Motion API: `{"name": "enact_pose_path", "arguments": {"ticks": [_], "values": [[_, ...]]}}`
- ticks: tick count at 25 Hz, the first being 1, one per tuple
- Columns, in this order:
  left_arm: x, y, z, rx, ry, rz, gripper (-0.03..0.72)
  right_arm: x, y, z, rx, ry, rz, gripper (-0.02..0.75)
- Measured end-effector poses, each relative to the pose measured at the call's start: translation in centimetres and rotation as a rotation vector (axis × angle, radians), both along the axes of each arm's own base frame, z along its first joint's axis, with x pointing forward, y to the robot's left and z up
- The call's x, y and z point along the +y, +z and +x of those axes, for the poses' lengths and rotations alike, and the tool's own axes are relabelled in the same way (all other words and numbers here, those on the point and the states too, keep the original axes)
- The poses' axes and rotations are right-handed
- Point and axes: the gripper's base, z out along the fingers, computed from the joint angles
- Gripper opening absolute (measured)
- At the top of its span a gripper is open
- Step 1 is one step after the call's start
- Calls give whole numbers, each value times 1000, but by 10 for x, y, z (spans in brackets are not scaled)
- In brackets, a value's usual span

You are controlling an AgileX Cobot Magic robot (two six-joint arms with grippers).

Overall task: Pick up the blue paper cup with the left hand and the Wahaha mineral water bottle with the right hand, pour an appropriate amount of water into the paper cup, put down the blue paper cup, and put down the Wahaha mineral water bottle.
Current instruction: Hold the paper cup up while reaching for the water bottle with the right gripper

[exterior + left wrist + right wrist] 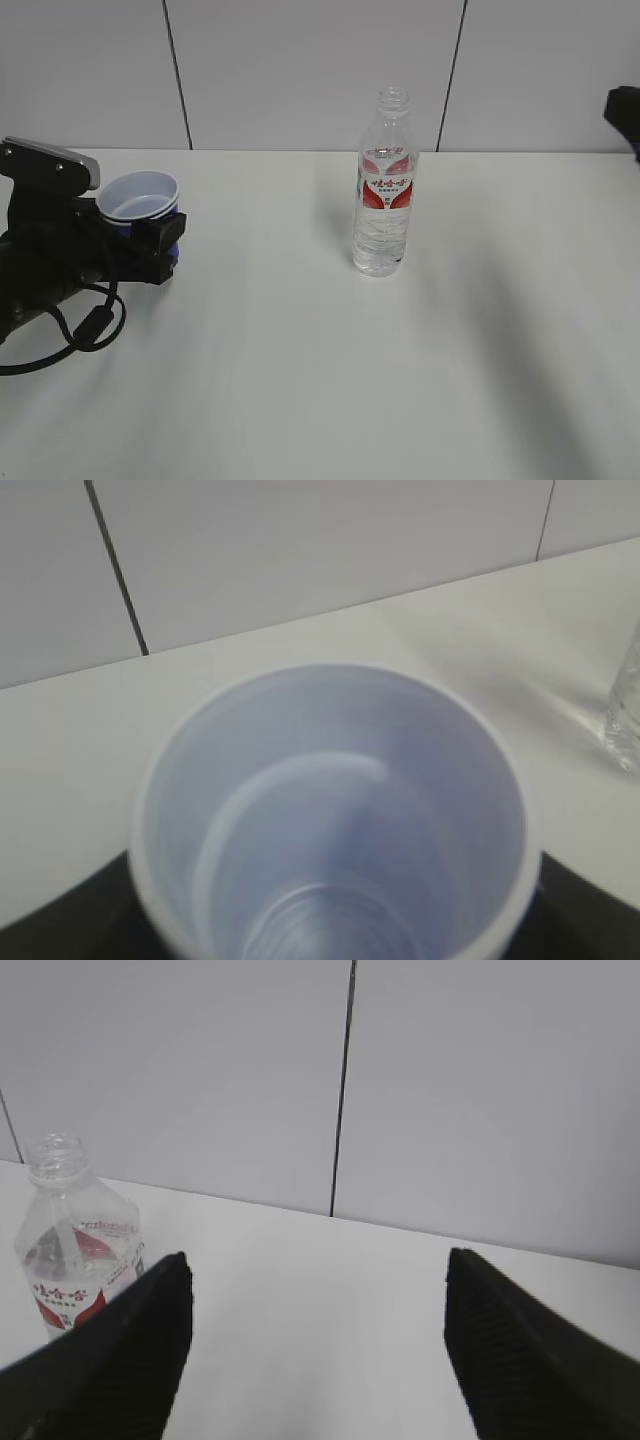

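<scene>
The blue paper cup (140, 198), white inside, sits between the fingers of my left gripper (150, 235) at the left of the table. In the left wrist view the cup's white mouth (330, 820) fills the frame, with black gripper parts on both sides. The left gripper is shut on it. The Wahaha bottle (384, 190) stands upright and capless at mid-table, holding some water. It also shows in the right wrist view (75, 1250) at the far left. My right gripper (316, 1260) is open and empty, to the right of the bottle and apart from it. Only its black tip (625, 112) shows in the exterior view.
The white table (330, 380) runs back to a grey panelled wall (300, 70). A black cable (90, 330) loops below the left arm. The bottle's base shows at the right edge of the left wrist view (625, 710).
</scene>
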Motion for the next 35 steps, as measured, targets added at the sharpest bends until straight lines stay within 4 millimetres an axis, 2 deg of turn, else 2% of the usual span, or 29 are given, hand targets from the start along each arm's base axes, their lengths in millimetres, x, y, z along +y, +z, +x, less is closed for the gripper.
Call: {"name": "enact_pose_path", "arguments": {"ticks": [5, 9, 13, 18, 20, 28, 31, 35], "values": [[0, 0, 0, 0, 0, 0, 529, 10, -38, 37, 48, 63, 0, 586], [0, 0, 0, 0, 0, 0, 529, 25, -72, 55, 139, 146, -10, 586], [0, 0, 0, 0, 0, 0, 529, 44, -102, 63, 208, 214, 0, 586], [0, 0, 0, 0, 0, 0, 529, 82, -126, 63, 228, 293, 2, 586], [0, 0, 0, 0, 0, 0, 529, 97, -136, 61, 223, 272, 5, 586], [0, 0, 0, 0, 0, 0, 528, 149, -148, 67, 131, 112, 31, 586], [0, 0, 0, 0, 0, 0, 528, 155, -151, 73, 97, 84, 35, 586], [0, 0, 0, 0, -2, 1, 528, 152, -149, 76, 47, 45, 59, 589]]}}
